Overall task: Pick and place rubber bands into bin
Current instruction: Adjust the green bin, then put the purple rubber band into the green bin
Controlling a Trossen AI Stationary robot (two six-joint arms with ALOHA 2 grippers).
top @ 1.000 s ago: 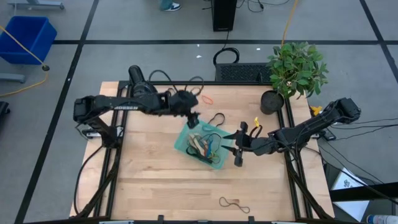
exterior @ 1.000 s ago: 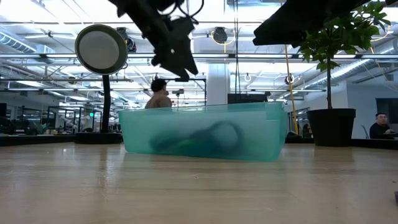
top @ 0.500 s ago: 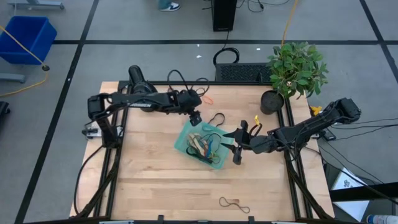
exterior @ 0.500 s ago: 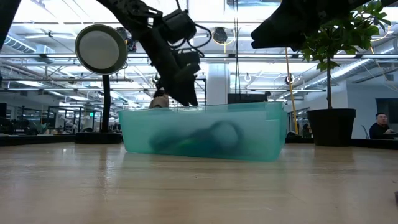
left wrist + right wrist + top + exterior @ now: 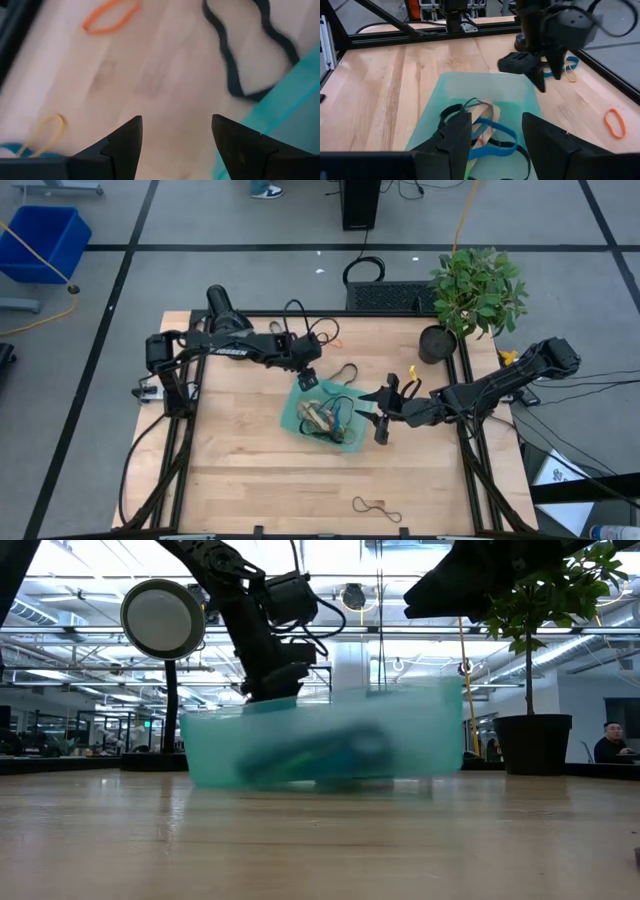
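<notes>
The teal bin [image 5: 328,416] sits mid-table and holds several rubber bands [image 5: 485,132] in blue, black and tan. My left gripper [image 5: 308,377] is open and low at the bin's far left corner, which also shows in the right wrist view [image 5: 540,75]. In the left wrist view, a black band [image 5: 235,55], an orange band [image 5: 110,14] and a yellow band [image 5: 47,132] lie flat on the wood ahead of the gripper [image 5: 175,120]. My right gripper [image 5: 382,418] is open and empty, just off the bin's right side. The bin looks smeared in the low view [image 5: 320,745]. My left gripper meets the bin's far left corner rim [image 5: 280,112] with the outer side of one open finger [image 5: 240,140], coming from above and slanting down. Nothing lies between the fingers. The bin is tipped, and the right end of its bottom is off the table in the low view.
A potted plant [image 5: 476,290] stands at the table's far right corner. One loose band [image 5: 375,506] lies near the table's front edge. A black lamp-like fixture [image 5: 222,305] sits at the far left. A blue crate [image 5: 42,240] stands on the floor off the table.
My left gripper has come down toward the bin's far left corner and a little toward the near edge. The bin has shifted slightly toward the left, and its right end now stands higher in the low view.
</notes>
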